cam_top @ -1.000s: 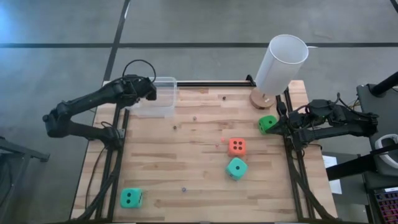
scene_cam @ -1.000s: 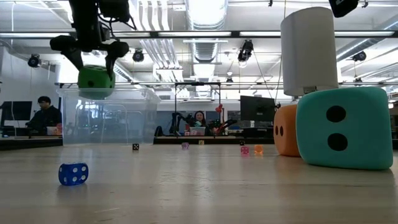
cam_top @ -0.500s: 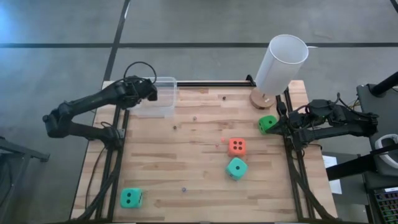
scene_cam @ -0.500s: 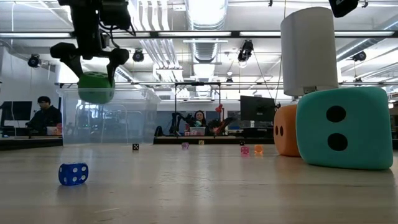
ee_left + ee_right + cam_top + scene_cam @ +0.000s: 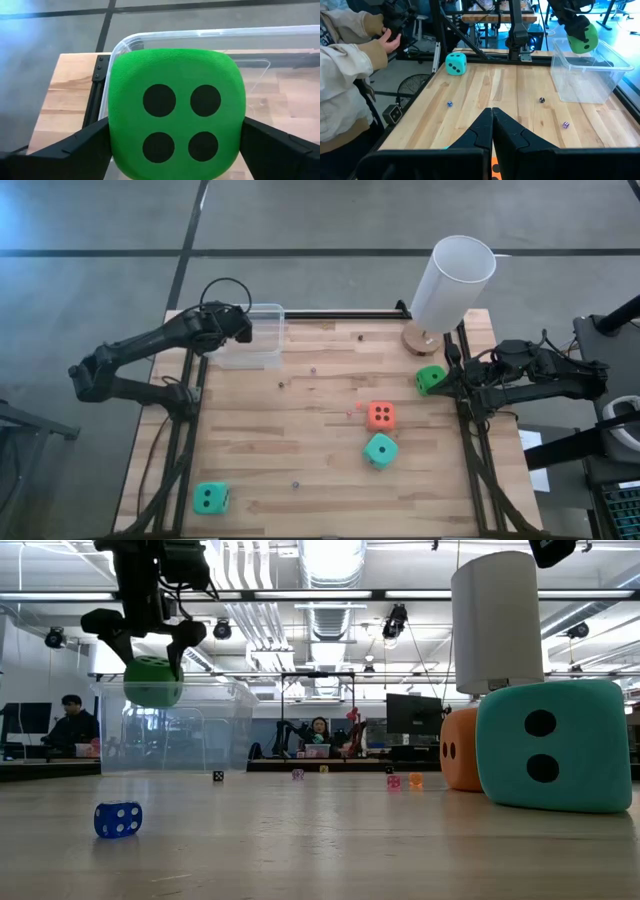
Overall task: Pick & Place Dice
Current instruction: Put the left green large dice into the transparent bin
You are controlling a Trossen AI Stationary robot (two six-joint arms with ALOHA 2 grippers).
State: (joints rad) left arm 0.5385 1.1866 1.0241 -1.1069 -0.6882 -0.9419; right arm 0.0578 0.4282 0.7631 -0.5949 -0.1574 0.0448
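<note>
You are at the drop step: your left gripper (image 5: 150,640) clenches the bright green soft cube die (image 5: 175,127) right over the clear plastic tub (image 5: 255,340) beneath it, so next lower slightly and release, while your right gripper (image 5: 492,122), fingers pressed together, waits.

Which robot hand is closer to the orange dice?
The right one. The right gripper waits at the table's right edge, not far from the orange dice. The left gripper is far off, over the clear tub.

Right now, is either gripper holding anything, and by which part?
The left gripper holds a green die by two opposite sides, above the clear tub. The right gripper is shut and empty.
</note>
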